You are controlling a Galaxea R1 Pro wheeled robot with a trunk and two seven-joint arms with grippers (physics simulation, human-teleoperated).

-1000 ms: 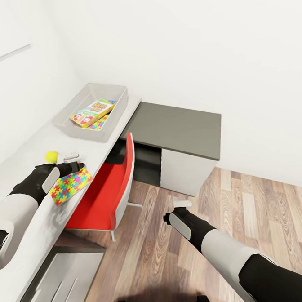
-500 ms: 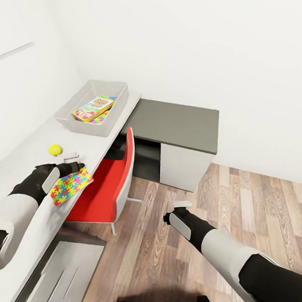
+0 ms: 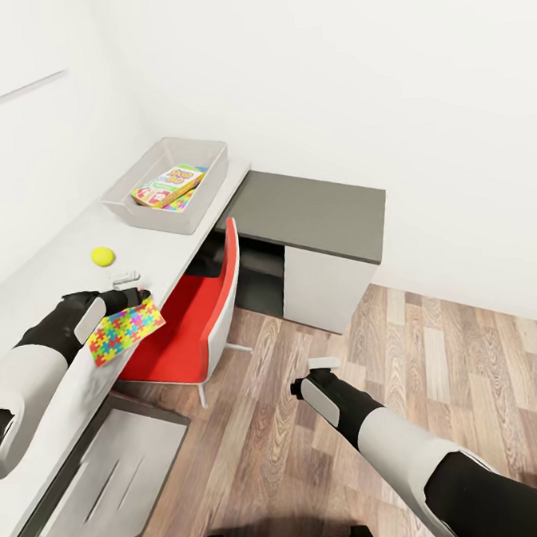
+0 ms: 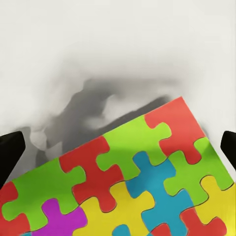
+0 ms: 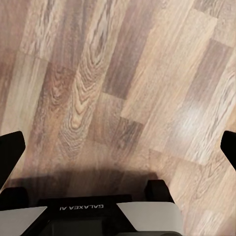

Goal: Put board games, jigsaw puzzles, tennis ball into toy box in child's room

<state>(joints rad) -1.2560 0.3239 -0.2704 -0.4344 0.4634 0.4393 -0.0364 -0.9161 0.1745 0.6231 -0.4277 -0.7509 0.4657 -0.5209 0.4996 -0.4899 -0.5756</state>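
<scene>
My left gripper (image 3: 130, 286) is shut on a jigsaw puzzle (image 3: 126, 330), a thin square of bright interlocking pieces, and holds it over the front edge of the light-grey table (image 3: 60, 267). The puzzle (image 4: 128, 182) lies close under the left wrist camera. The tennis ball (image 3: 103, 256) rests on the table just beyond that gripper. Farther along stands the toy box (image 3: 132, 207) with a white, red and yellow board game (image 3: 170, 184) inside. My right gripper (image 3: 312, 375) hangs open over the wooden floor (image 5: 123, 83). The bed is out of view.
A red chair (image 3: 200, 321) is tucked under the table beside my left arm. The lower dark-grey desk section (image 3: 313, 213) with a white cabinet sits beyond it against the wall. A grey drawer unit (image 3: 115, 479) lies below my left arm. Wooden floor (image 3: 437, 385) spreads to the right.
The whole view has shifted: table, ball and toy box sit farther away and higher in the picture. Both arms keep their places in view, and the puzzle stays in my left gripper.
</scene>
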